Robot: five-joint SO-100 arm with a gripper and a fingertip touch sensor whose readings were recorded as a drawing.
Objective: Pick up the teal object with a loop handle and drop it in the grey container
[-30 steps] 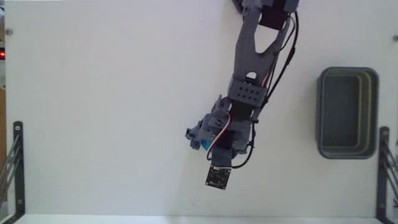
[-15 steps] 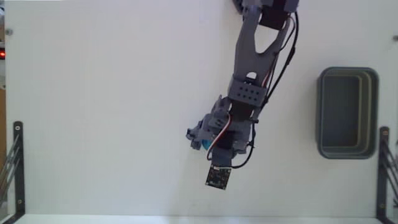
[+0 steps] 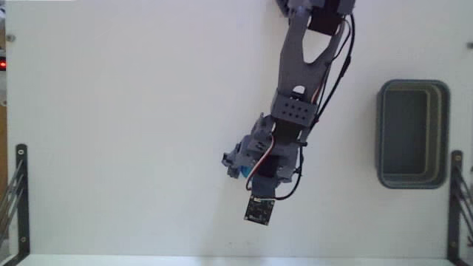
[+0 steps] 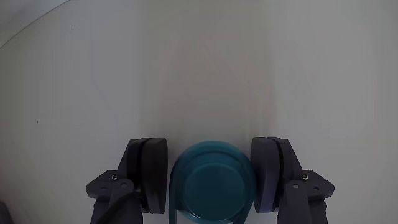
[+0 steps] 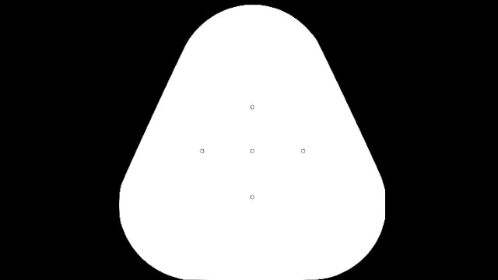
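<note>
In the wrist view the teal object with a loop handle (image 4: 211, 183) sits as a round blue-teal cup between the two dark fingers of my gripper (image 4: 210, 148). Both pads (image 4: 155, 171) press against its sides, so the gripper is shut on it. Its loop handle is hidden at the bottom edge of that view. In the fixed view only a small teal patch of the object (image 3: 242, 171) shows under the gripper (image 3: 238, 164), near the table's middle. The grey container (image 3: 412, 133) stands far to the right, with nothing visible inside. I cannot tell whether the cup is off the table.
The arm (image 3: 299, 81) reaches down from its base at the top edge of the fixed view. Black metal brackets stand at the lower left (image 3: 18, 192) and lower right (image 3: 458, 196) table edges. The white table (image 3: 111, 111) spreads to the left.
</note>
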